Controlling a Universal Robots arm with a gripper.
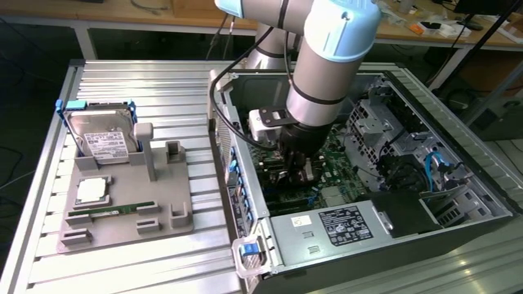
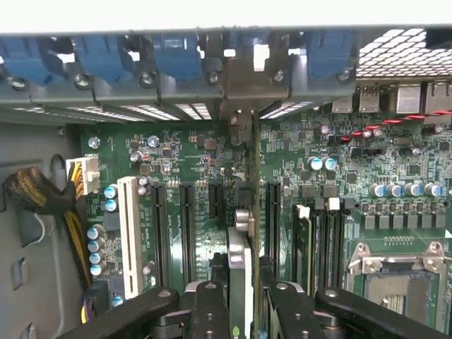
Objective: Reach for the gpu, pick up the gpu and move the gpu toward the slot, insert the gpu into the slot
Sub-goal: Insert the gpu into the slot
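Wrist view: the gripper [image 2: 240, 296] is pinched tight on the gpu [image 2: 240, 272], which stands on its edge between the 2 fingers [image 2: 210, 311], right over the green motherboard [image 2: 191, 159]. Exterior view: the arm [image 1: 327, 67] reaches down inside the open pc case [image 1: 384, 226], w/ the gripper [image 1: 293, 173] low by the board.

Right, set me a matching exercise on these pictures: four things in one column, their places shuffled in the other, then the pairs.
Things:
1. gpu
2. hard drive
3. memory stick
4. power supply

Places:
a. propped up in a blue-clipped holder, at the exterior view's left
b. inside the computer case, at its near end
c. edge-on between the fingers of the gripper, over the motherboard
d. standing on its long edge in the grey fixture

Pairs: 1-c, 2-a, 3-d, 4-b
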